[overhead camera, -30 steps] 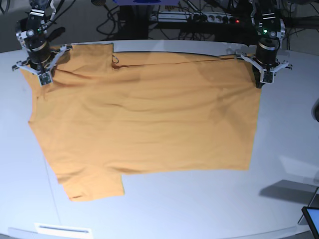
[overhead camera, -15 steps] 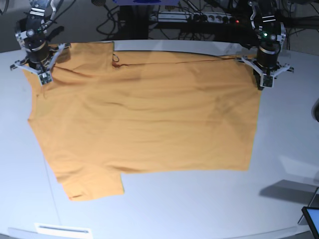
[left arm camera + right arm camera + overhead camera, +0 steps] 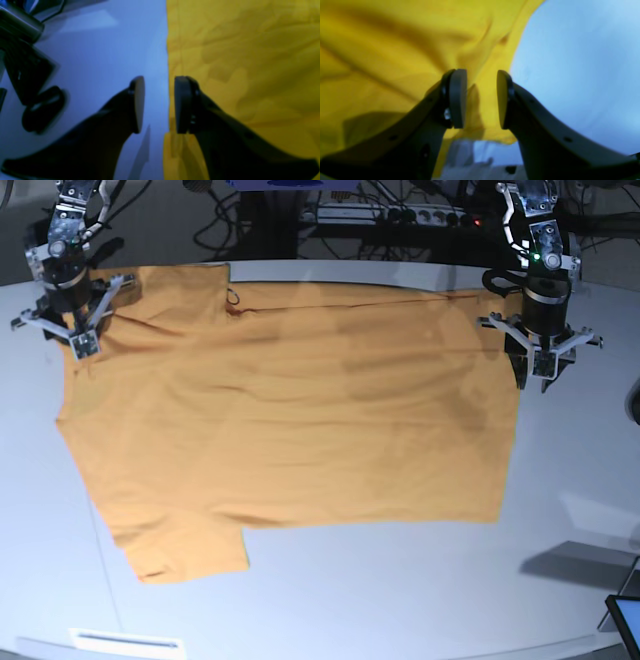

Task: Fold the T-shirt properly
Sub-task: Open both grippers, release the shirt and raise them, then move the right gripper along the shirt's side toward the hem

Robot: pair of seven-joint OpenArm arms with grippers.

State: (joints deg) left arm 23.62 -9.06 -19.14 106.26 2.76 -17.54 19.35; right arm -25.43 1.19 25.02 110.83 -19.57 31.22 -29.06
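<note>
I see the plain orange-yellow cloth T-shirt (image 3: 290,420) spread flat on the pale grey round table (image 3: 420,600). Wrist cams only: left gripper (image 3: 159,103) and right gripper (image 3: 481,98) jaws parted, pinching nothing; base view too small to tell.

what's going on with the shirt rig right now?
A two-arm robot is working on an orange-yellow T-shirt spread mostly flat on the pale table. The left gripper hangs over the shirt's side edge with its jaws apart, nothing between them. The right gripper sits at a rumpled far corner, also open, with cloth below the gap but not pinched. No fold is made yet.
</note>
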